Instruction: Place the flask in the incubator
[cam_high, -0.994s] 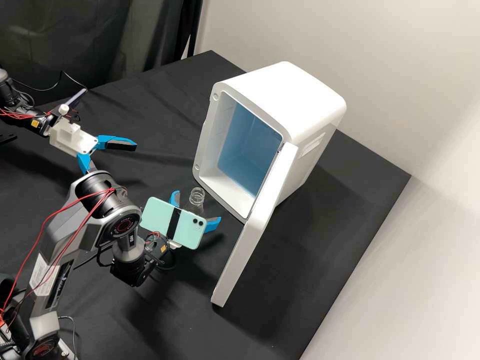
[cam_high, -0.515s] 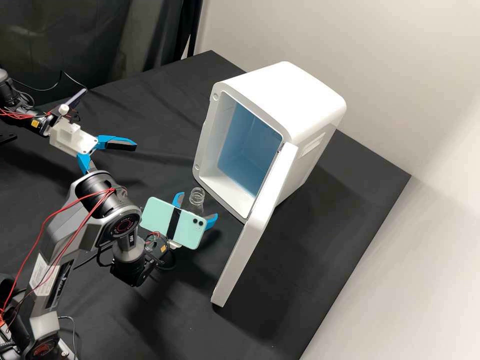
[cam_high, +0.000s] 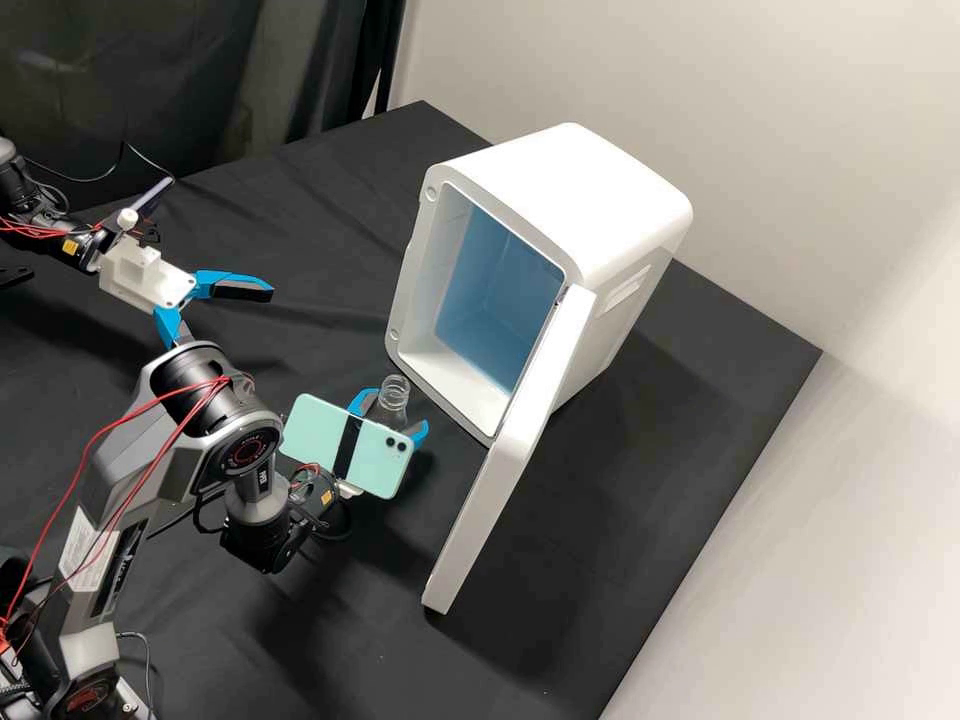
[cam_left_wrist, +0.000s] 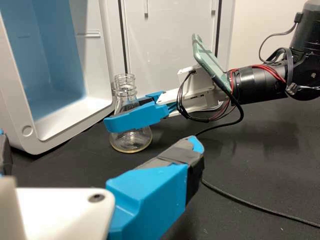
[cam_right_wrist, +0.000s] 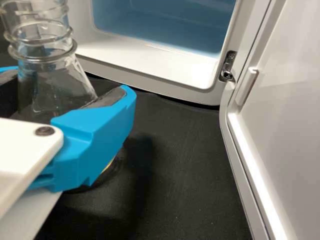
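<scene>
You are at the grasping step: the flask (cam_high: 393, 392) has not yet gone into the incubator (cam_high: 590, 210). It stands upright on the black surface (cam_high: 650, 420), just outside the open mouth, near its lower left corner. The open door (cam_high: 510, 440) swings out toward the near side, just right of the flask.

Your right gripper (cam_high: 392, 415) brackets the flask, fingers (cam_right_wrist: 95, 130) drawn in narrow on either side. In the right wrist view one pad looks pressed against the sloping glass below the neck. I judge the hold made, though how firm it is cannot be read, and the flask's base is on the surface.

Your left gripper (cam_high: 220, 318) hangs well apart, at the far left, fingers spread wide and holding nothing.

The next move calls for a small lift, enough for the base to clear the raised white sill (cam_right_wrist: 150, 60). Then carry the flask to the right and away into the blue cavity. Keep it upright, since the glass is smooth and tapered and may slip. Mind the door edge close on the right.
</scene>
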